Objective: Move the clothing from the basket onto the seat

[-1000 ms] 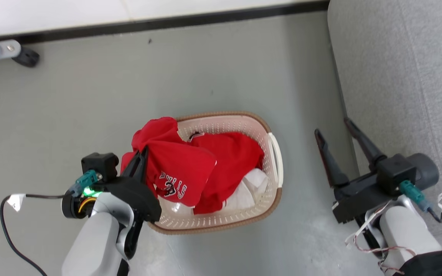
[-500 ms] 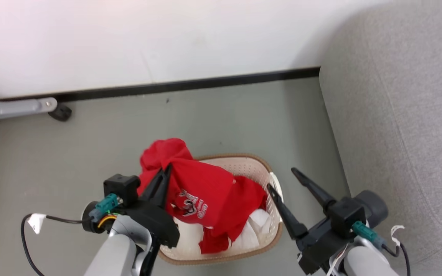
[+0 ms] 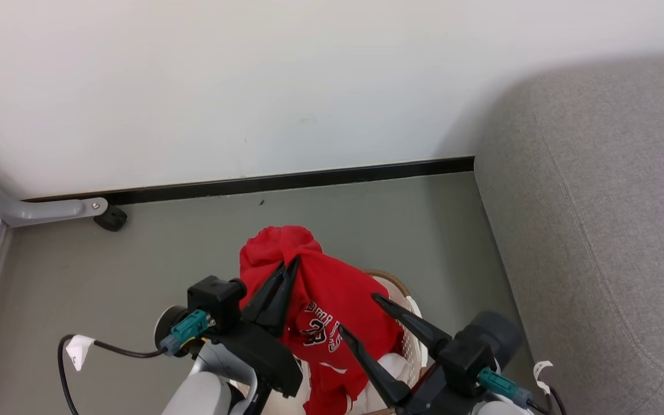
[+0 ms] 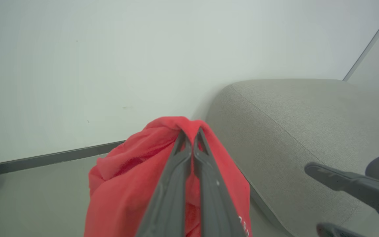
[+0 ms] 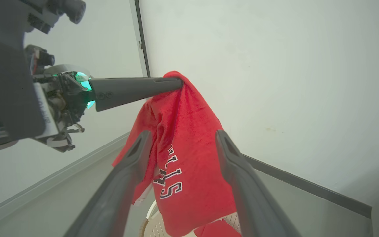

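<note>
Left hand (image 3: 289, 265): pinching red jersey (image 3: 323, 288), centre frame
Right hand (image 3: 358, 313): fingers spread, lower centre
Basket (image 3: 395, 282): below the jersey

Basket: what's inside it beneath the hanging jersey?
A white garment and more red fabric show inside the basket. The red jersey hanging from the left pincer covers the rest, so the base is hidden.

Red jersey (image 3: 329, 288) aloft over basket (image 3: 395, 282)
</note>
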You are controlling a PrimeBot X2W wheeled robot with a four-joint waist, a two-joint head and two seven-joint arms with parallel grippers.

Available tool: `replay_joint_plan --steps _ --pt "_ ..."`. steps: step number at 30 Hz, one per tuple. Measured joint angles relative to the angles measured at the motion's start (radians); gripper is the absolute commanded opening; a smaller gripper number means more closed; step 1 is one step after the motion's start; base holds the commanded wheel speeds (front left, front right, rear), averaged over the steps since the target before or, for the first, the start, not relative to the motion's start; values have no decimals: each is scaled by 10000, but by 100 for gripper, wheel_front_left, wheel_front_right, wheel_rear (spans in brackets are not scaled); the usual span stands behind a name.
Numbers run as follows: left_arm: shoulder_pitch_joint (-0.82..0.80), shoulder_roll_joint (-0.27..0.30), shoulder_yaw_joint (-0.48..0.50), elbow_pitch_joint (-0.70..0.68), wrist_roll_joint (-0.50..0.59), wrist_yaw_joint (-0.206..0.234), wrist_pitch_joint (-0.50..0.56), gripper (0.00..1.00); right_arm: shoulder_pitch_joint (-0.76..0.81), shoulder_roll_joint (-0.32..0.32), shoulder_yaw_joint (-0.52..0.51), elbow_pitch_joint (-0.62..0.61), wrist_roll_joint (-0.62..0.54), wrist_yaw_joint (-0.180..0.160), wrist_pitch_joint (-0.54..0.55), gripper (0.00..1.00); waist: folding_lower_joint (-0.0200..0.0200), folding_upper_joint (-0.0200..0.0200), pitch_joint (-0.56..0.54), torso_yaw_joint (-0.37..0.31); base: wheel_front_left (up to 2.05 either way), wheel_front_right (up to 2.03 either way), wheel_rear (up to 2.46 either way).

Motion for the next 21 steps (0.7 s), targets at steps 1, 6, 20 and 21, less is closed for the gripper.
replay_joint_plan --steps 1,6,20,21 --pt "74 -10 -56 -184 -2 0 10 0 -6 -2 23 2 84 0 0 100 0 0 -28 -1 0 0 0" --pt "277 -12 -270 -1026 0 0 182 0 -168 -15 40 0 261 0 0 100 0 0 -111 21 0 0 0" --pt "1130 330 -1143 -3705 -474 0 1081 0 -180 -407 -128 -2 518 0 0 100 1 1 -234 0 0 0 0" --pt "1165 339 -1296 -3887 -658 0 1200 0 -180 -422 -123 -2 529 0 0 100 0 1 -243 -9 0 0 0"
